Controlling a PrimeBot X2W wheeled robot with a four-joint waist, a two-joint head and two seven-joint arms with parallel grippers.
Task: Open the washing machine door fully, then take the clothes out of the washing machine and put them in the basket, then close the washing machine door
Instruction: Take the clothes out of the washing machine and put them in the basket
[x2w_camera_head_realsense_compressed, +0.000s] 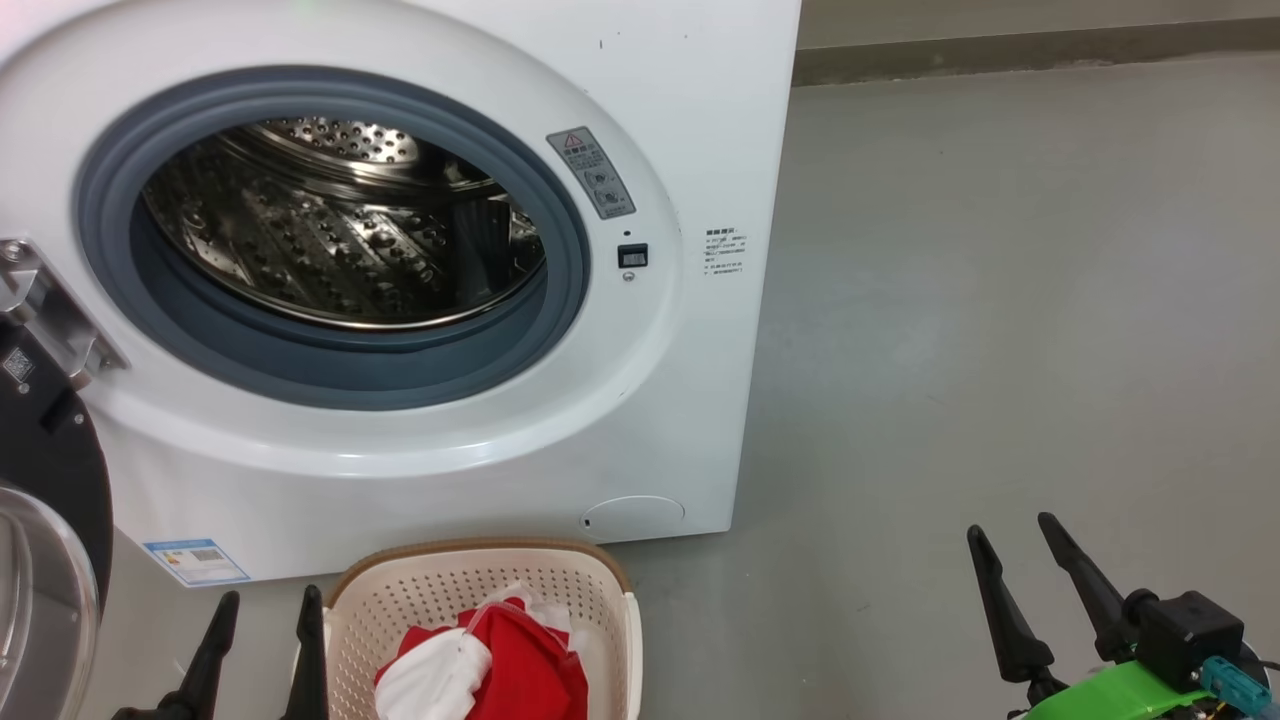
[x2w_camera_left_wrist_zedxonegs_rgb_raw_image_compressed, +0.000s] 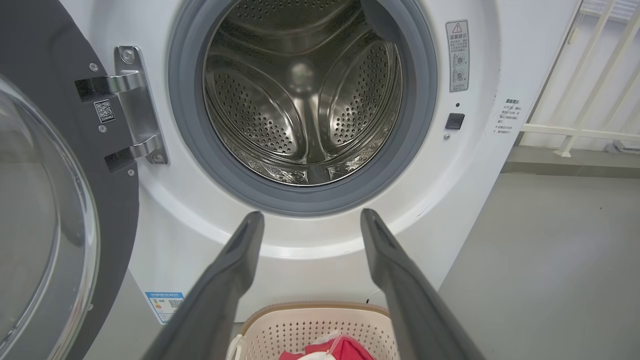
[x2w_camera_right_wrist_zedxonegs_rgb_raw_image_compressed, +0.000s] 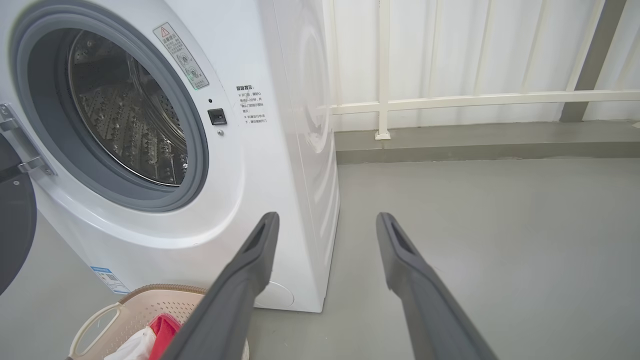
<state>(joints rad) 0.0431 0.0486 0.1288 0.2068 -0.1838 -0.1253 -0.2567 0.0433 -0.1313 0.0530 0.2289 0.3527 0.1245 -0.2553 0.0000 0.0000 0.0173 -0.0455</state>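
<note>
The large white boxy front-loading washing machine (x2w_camera_head_realsense_compressed: 690, 150) stands on the grey floor (x2w_camera_head_realsense_compressed: 1000, 300). Its round door (x2w_camera_head_realsense_compressed: 55, 470), with a glossy black rim and a bulging clear glass window, is swung open on the metal hinge (x2w_camera_head_realsense_compressed: 50, 300) at 9 o'clock of the opening. The door hangs at 8 o'clock in the head view. The grey rubber gasket (x2w_camera_head_realsense_compressed: 565, 300) rings the perforated steel drum (x2w_camera_head_realsense_compressed: 330, 240).

The small cream plastic basket (x2w_camera_head_realsense_compressed: 480, 548), with perforated sides and a brown woven-look rim, sits on the floor at 6 o'clock of the machine front, just beside it. The bright red and white clothes (x2w_camera_head_realsense_compressed: 520, 670) lie bunched inside the basket.

The left pincer (x2w_camera_head_realsense_compressed: 270, 593) is at 7 o'clock in the head view, just beside the basket's left wall. Its fingers are spread apart and hold nothing. The right pincer (x2w_camera_head_realsense_compressed: 1010, 525) is at 4 o'clock, over the floor, well apart from both machine and basket. Its fingers are likewise spread and hold nothing.
</note>
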